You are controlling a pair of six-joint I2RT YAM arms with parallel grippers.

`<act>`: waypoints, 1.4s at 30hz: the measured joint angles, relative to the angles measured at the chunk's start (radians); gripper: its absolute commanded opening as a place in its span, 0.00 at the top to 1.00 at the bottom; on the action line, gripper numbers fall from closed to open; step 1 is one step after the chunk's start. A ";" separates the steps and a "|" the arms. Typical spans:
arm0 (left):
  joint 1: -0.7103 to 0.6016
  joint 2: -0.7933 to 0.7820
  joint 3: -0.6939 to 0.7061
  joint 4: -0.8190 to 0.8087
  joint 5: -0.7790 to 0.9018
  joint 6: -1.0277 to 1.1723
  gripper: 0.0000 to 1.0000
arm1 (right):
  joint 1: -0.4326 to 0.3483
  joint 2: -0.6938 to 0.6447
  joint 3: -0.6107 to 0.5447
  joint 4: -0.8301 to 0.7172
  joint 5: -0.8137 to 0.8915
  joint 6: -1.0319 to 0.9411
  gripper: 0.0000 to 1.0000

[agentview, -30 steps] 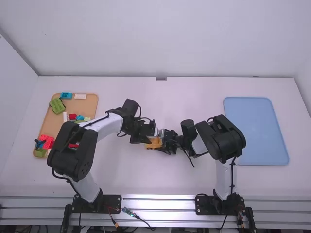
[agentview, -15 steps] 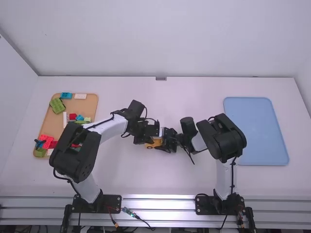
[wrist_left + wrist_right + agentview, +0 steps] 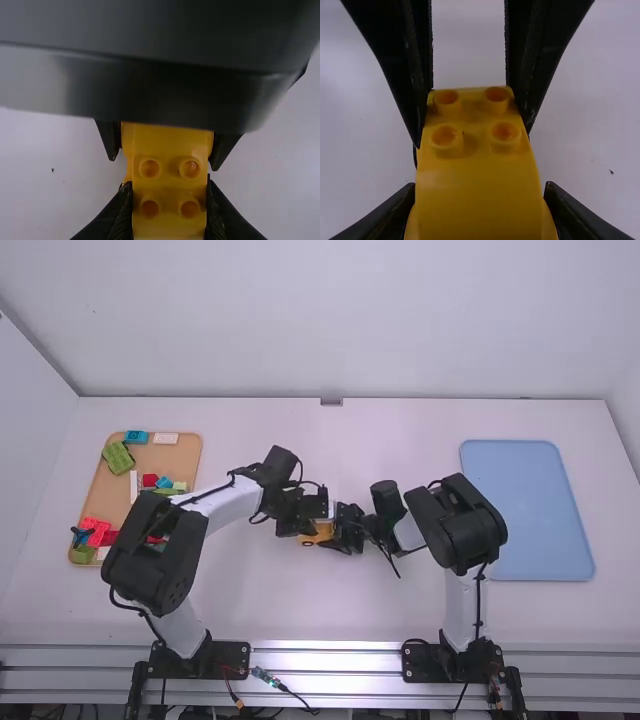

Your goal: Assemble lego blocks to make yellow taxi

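**Surroundings, as I view them from my station**

One light-blue tray [image 3: 528, 510], flat, near the right edge of the white table [image 3: 380, 610]. One tan tray [image 3: 112, 485], near the left edge. One small grey fitting [image 3: 331, 401], middle of the far edge. Metal rails [image 3: 325, 660], along the near edge. One pale wall [image 3: 330, 320], behind the far edge.

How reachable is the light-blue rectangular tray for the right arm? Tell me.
Not straight away, probably: the right gripper is closed on the yellow studded block, which the left gripper also holds. Once free, its way to the tray looks open.
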 measured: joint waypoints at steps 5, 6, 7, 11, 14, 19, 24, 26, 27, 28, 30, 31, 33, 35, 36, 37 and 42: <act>0.000 0.000 0.000 -0.001 -0.002 -0.004 0.98 | 0.000 0.000 0.000 -0.002 -0.002 -0.005 0.41; 0.000 0.000 0.000 -0.001 -0.002 -0.003 0.98 | 0.000 0.000 0.000 -0.002 -0.002 -0.005 0.41; 0.000 0.000 0.000 -0.002 0.000 -0.003 0.98 | 0.000 0.000 0.000 -0.002 -0.003 -0.007 0.41; -0.001 0.000 0.000 -0.003 -0.003 -0.004 0.98 | 0.000 0.000 0.000 -0.003 -0.003 -0.008 0.40; -0.002 0.000 0.000 -0.001 -0.007 -0.003 0.98 | 0.000 0.000 0.000 -0.003 -0.003 -0.008 0.40; -0.003 0.016 0.011 -0.004 -0.003 0.002 0.99 | 0.000 0.000 0.000 -0.003 -0.002 -0.008 0.40; -0.003 0.017 0.013 -0.007 -0.005 0.004 0.99 | 0.000 0.000 0.000 -0.002 0.000 -0.008 0.40; -0.003 0.017 0.013 -0.007 -0.005 0.004 0.99 | 0.000 0.000 0.000 -0.002 0.000 -0.008 0.39; -0.003 0.017 0.013 -0.007 -0.006 0.004 0.99 | 0.000 0.000 0.000 -0.002 0.000 -0.007 0.38; -0.004 0.017 0.013 -0.007 -0.007 0.004 0.99 | 0.000 0.000 0.000 -0.002 0.000 -0.008 0.38; -0.008 0.017 0.014 -0.008 -0.015 0.003 0.99 | 0.000 0.000 0.000 -0.003 0.001 -0.008 0.38; -0.012 0.017 0.017 -0.008 -0.024 0.002 0.99 | 0.000 0.000 0.000 -0.003 0.001 -0.008 0.38; -0.026 0.017 0.022 -0.011 -0.045 0.000 0.99 | -0.002 0.000 0.000 -0.003 0.001 -0.008 0.38; -0.034 0.016 0.025 -0.010 -0.058 0.001 0.99 | -0.005 0.000 0.000 -0.003 0.000 -0.008 0.38; -0.041 0.016 0.027 -0.010 -0.071 0.001 0.99 | -0.007 0.000 0.000 -0.006 -0.002 -0.008 0.38; -0.044 0.017 0.027 -0.010 -0.074 0.000 0.99 | -0.007 0.000 0.000 -0.006 -0.003 -0.009 0.38; -0.052 0.017 0.030 -0.012 -0.085 -0.002 0.98 | -0.013 0.000 -0.001 -0.012 -0.011 -0.018 0.38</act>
